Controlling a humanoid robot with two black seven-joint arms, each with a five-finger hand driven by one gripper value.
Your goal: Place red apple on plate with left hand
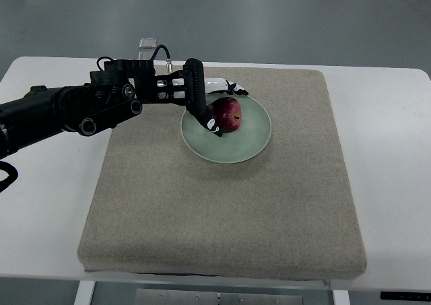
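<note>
1. My left arm (pixel 67 110) comes in from the left edge of the frame, black and jointed, and reaches rightward across the upper left of the picture; its cables loop above the wrist.
2. My left hand (pixel 205 106) sits at the left rim of the plate, just above the centre of the frame; its fingers (pixel 231 88) curve round the apple from the upper side while a black digit lies against the fruit's lower left, so the hand is closed about the apple and touching it.
3. The red apple (pixel 227 114) rests inside the plate, a little to the far side of the plate's middle, with its stem dimple facing up and to the right.
4. The plate (pixel 252 140) is pale green and round; it lies on the upper middle part of the mat.
5. The mat (pixel 222 211) is a grey-beige square of cloth covering most of the white worktop (pixel 390 157); the worktop shows bare on both sides of it.
6. A small clear object (pixel 148 44) stands at the worktop's far edge, above my arm; I cannot tell what it is.
</note>
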